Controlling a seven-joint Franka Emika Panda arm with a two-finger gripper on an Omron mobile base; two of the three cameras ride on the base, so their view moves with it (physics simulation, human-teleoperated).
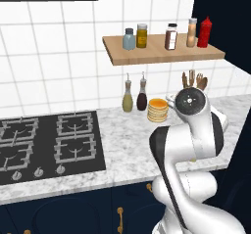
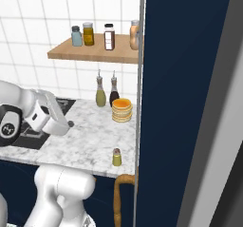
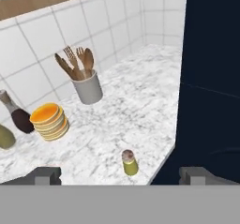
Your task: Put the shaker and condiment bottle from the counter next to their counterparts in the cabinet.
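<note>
The hand (image 3: 120, 175), fingers spread wide and empty, hovers above the shaker (image 3: 130, 162) standing upright on the counter (image 3: 136, 106).

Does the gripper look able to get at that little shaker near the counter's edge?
Probably yes. The shaker stands alone on bare counter, with the stacked plates and utensil holder well away. The open gripper already faces it, though the dark panel stands close beside.
</note>
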